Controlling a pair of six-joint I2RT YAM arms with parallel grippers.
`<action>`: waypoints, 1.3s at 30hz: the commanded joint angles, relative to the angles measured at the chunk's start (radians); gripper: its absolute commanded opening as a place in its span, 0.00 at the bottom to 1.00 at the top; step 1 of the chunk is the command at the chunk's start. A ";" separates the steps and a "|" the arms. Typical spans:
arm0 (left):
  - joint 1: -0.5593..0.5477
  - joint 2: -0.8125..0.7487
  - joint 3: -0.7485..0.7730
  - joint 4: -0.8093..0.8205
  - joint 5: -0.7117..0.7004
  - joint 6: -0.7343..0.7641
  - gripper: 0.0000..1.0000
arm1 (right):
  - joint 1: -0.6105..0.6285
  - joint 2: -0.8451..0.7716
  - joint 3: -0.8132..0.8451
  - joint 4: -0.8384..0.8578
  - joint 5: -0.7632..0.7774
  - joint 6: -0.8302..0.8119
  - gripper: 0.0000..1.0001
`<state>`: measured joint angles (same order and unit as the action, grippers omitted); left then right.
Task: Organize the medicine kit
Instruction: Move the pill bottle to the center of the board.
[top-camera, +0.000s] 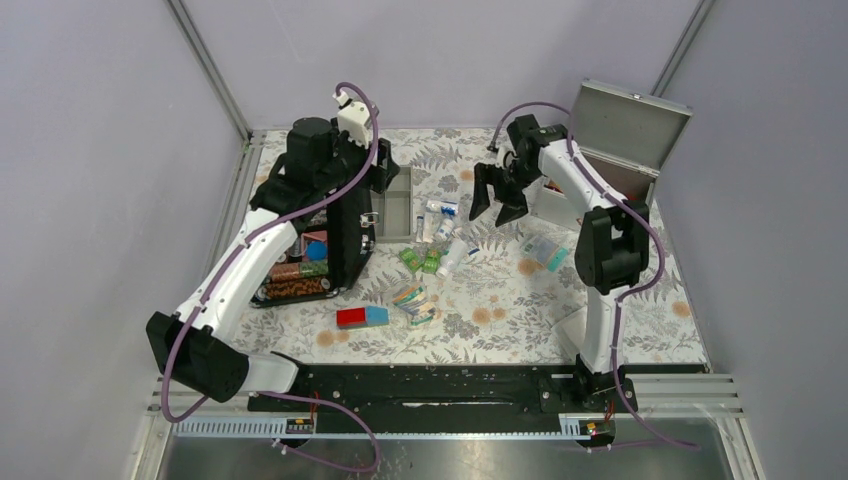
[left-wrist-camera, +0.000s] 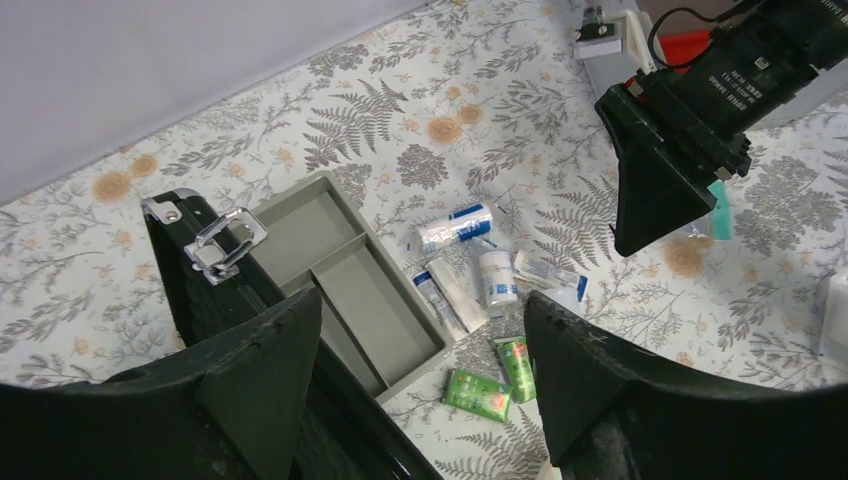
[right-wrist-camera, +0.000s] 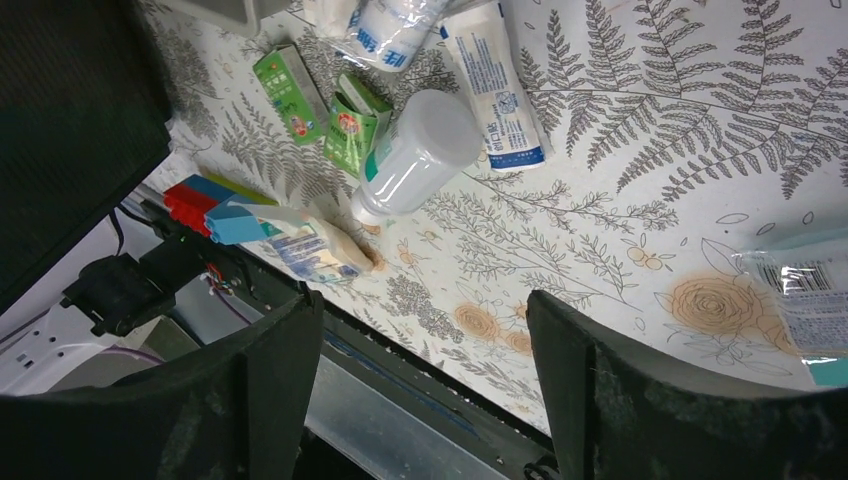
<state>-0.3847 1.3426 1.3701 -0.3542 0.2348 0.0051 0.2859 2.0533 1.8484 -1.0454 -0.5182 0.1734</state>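
Note:
The black medicine kit case (top-camera: 335, 240) stands open at the left with several items in it. Its grey divided tray (top-camera: 395, 205) lies beside it, empty in the left wrist view (left-wrist-camera: 375, 310). Loose medicines lie mid-table: a white bottle (top-camera: 455, 255), two green boxes (top-camera: 420, 260), tubes and a bandage roll (top-camera: 435, 215), a red and blue box (top-camera: 362, 317). My left gripper (left-wrist-camera: 422, 300) is open and empty, high above the tray and the case's latch (left-wrist-camera: 225, 240). My right gripper (top-camera: 497, 205) is open and empty above bare table, to the right of and behind the bottle (right-wrist-camera: 415, 155) and green boxes (right-wrist-camera: 352, 125).
An open metal box (top-camera: 625, 135) stands at the back right, with a white box (top-camera: 555, 205) in front of it. Clear packets (top-camera: 545, 250) lie right of centre. A striped packet (top-camera: 412, 300) lies near the red and blue box. Grey walls enclose the floral table.

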 joint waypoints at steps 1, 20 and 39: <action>-0.001 -0.038 0.078 -0.022 -0.033 0.048 0.73 | 0.033 0.049 0.020 -0.019 0.020 0.017 0.80; -0.035 -0.036 0.096 -0.054 -0.171 0.116 0.80 | 0.171 0.249 0.125 -0.011 0.081 0.146 0.80; -0.045 0.000 0.109 -0.019 -0.162 0.101 0.81 | 0.190 0.310 0.172 -0.026 0.117 0.068 0.60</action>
<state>-0.4252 1.3380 1.4429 -0.4240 0.0746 0.1131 0.4625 2.3764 1.9701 -1.0451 -0.4744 0.2867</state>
